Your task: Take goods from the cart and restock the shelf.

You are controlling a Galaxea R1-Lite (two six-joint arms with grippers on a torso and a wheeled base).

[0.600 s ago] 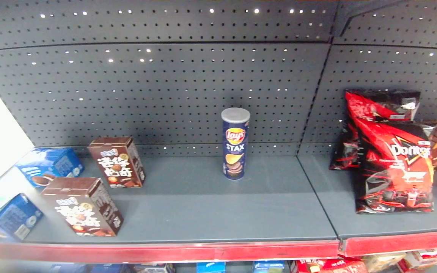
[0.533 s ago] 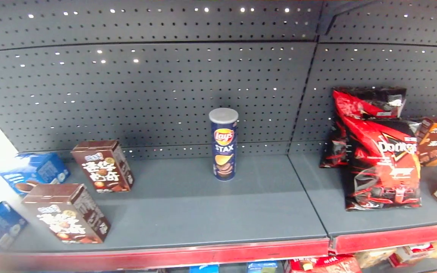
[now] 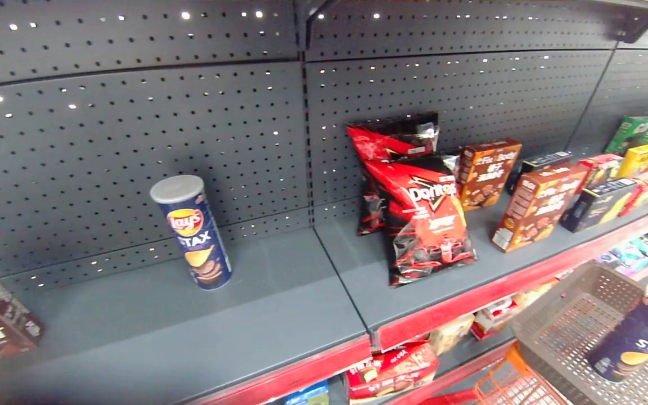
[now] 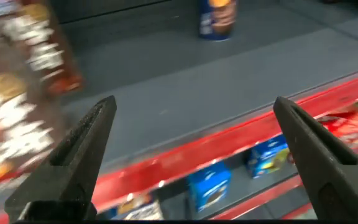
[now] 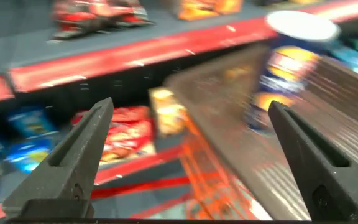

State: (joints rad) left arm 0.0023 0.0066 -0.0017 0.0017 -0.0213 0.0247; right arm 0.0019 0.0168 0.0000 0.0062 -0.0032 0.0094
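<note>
Likely light, stiff and slick, the chip can [image 3: 633, 337] in the cart basket [image 3: 560, 320] wants a mid-body hold from the spread, empty right gripper [image 5: 190, 104].

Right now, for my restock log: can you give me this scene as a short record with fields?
shelf can: upright on the shelf, near the back panel
basket can: inside the grey basket, lower than the shelf
bags: red, on the shelf right of the shelf can
left end effector: open, empty, facing the shelf
right end effector: open, empty, facing the basket can
</note>
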